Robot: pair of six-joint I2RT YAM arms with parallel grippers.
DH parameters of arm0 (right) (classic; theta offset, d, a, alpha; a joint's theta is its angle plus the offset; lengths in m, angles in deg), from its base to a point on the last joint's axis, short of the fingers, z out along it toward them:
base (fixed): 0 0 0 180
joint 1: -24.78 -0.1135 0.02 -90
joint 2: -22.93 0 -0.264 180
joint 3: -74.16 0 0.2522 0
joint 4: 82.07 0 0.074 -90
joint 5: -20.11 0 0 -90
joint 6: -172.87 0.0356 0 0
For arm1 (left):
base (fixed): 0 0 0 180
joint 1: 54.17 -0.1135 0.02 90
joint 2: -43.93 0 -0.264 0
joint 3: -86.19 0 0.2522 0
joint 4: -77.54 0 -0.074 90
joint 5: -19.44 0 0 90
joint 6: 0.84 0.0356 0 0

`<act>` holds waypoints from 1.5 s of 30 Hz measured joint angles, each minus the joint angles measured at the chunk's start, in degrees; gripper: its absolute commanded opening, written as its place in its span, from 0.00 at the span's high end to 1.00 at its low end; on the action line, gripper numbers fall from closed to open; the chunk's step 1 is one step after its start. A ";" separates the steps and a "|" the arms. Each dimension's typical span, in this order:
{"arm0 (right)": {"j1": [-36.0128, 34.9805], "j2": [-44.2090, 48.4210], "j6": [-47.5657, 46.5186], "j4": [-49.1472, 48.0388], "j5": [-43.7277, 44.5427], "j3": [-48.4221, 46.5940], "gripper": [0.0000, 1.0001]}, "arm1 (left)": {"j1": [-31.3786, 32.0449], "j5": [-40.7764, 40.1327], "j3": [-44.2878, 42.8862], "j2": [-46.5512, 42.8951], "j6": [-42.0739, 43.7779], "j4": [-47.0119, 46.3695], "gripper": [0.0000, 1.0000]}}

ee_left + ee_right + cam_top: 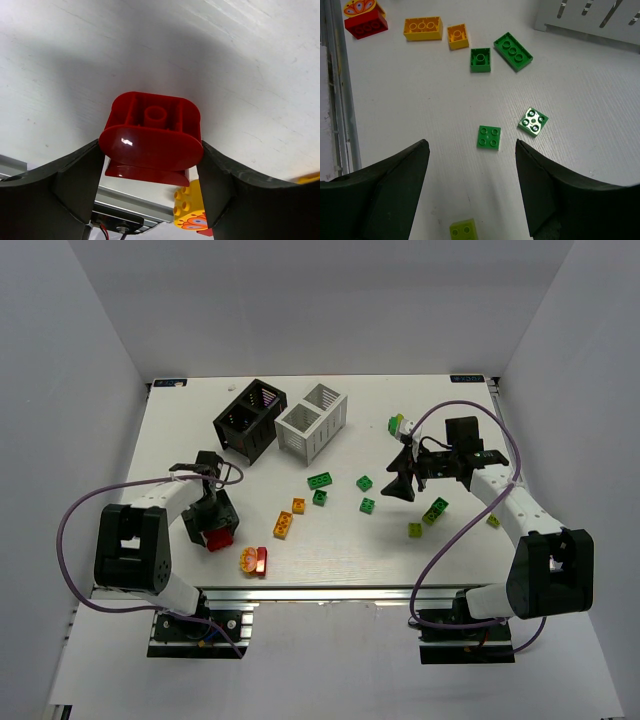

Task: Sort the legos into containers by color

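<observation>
The left gripper (151,152) pinched the red brick (150,131) by its rounded sides, so it could slip free; the right gripper (471,146) gaped empty.

A glossy red plastic brick (150,135) is gleaming between the left arm's matte black fingers (70,185), over a plain white counter (225,65). Just near of it, a yellow brick printed with an orange pattern (187,212) is showing beside a red piece. Two orange-yellow studded bricks (422,28) are lying farther right. Beyond them are four green studded bricks (489,136), two of them darker and one glinting pale. Small yellow-green bricks (415,530) are lying near right. At the far side, a black slatted container (250,420) is standing left of a white slatted container (312,423).
</observation>
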 measured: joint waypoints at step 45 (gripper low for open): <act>0.00 0.72 1.03 -0.07 -0.02 1.07 0.25 | 0.00 -3.48 -0.76 1.79 0.81 -5.44 0.59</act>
